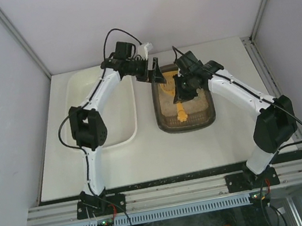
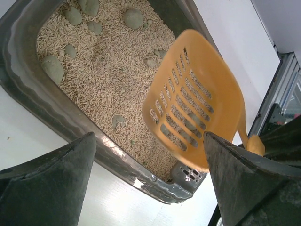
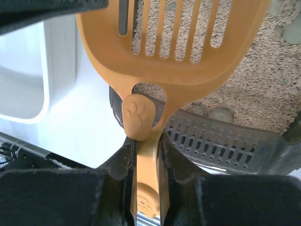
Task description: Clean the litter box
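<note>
The litter box (image 1: pixel 188 125) is a dark brown-grey tray of beige pellet litter at the table's middle. Several grey-green clumps (image 2: pixel 133 19) lie in the litter. My right gripper (image 1: pixel 185 88) hangs over the box, shut on the handle of an orange slotted scoop (image 1: pixel 181 112). In the right wrist view the fingers (image 3: pixel 123 157) clamp the handle (image 3: pixel 149 150), and the scoop head (image 3: pixel 174 42) hangs above the litter. My left gripper (image 1: pixel 156 76) is open and empty at the box's far left corner. In the left wrist view its jaws stand wide apart above the rim (image 2: pixel 56 113), with the scoop (image 2: pixel 193 99) just ahead.
A larger white rectangular tub (image 1: pixel 131 125) stands just left of the litter box and shows in the right wrist view (image 3: pixel 28 70). White enclosure walls and metal posts ring the table. A metal rail (image 1: pixel 176 190) runs along the near edge.
</note>
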{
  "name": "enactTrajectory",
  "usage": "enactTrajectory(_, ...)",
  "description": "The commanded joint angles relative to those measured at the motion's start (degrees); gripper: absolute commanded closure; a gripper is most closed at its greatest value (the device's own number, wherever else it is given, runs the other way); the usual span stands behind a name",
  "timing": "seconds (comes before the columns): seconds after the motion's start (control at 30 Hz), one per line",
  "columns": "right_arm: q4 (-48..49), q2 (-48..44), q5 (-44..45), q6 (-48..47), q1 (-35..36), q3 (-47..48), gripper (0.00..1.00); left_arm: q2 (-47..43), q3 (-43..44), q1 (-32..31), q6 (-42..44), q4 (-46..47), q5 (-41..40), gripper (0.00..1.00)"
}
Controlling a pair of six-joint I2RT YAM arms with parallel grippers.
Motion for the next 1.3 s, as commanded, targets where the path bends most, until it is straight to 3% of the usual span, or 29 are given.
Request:
enactTrajectory(0.0,1.8,-1.0,-2.1,0.2,1.5,0.3,1.00,-0.3,3.7,0.6,-2.7,2.3,0.3,0.03)
enactTrajectory(0.07,2.2,-0.9,-2.3,0.2,2.1,0.4,1.00,-0.3,3.4,0.6,-3.5,2.9,1.0,0.08)
enactTrajectory(0.27,2.8,-1.4,-2.9,0.5,2.5,0.4,1.00,-0.8,0.2,0.5,-8.4,6.2,8.0,0.41)
enactTrajectory(0.33,3.0,-1.6,-2.6,0.6,2.5,0.2,1.00,-0.6,0.3,0.5,-9.0,5.9,10.7,0.67)
enactTrajectory(0.43,4.1,-2.3,-2.4,1.1,2.5,-0.4,1.00,-0.5,0.2,0.6,-8.8,4.8,13.2,0.88)
enactTrajectory(0.6,5.8,-3.3,-2.3,1.5,2.5,-1.0,1.00,0.4,1.1,0.7,-5.5,-0.1,16.8,0.92)
enactTrajectory(0.7,6.1,-3.6,-2.6,1.4,2.4,-1.4,1.00,0.8,2.0,0.8,-2.2,-3.9,15.3,1.00)
enactTrajectory(0.73,6.3,-3.8,-3.3,1.3,2.3,-1.7,0.94,0.6,1.7,0.9,-2.0,-4.1,15.2,1.00)
enactTrajectory(0.83,12.4,-6.7,-7.7,3.4,1.3,-7.8,0.45,-1.9,-2.9,2.1,-6.1,1.6,16.4,1.00)
enactTrajectory(0.9,19.4,-10.1,-12.8,5.9,-0.4,-15.4,0.32,-4.7,-8.0,3.1,-12.3,10.5,17.2,1.00)
enactTrajectory(1.07,35.8,-17.0,-21.8,13.4,-4.5,-29.5,0.29,-8.7,-14.1,4.9,-22.7,22.8,18.1,1.00)
enactTrajectory(1.27,52.5,-20.7,-23.6,21.2,-5.4,-37.3,0.37,-12.7,-22.5,5.3,-31.2,34.3,17.3,1.00)
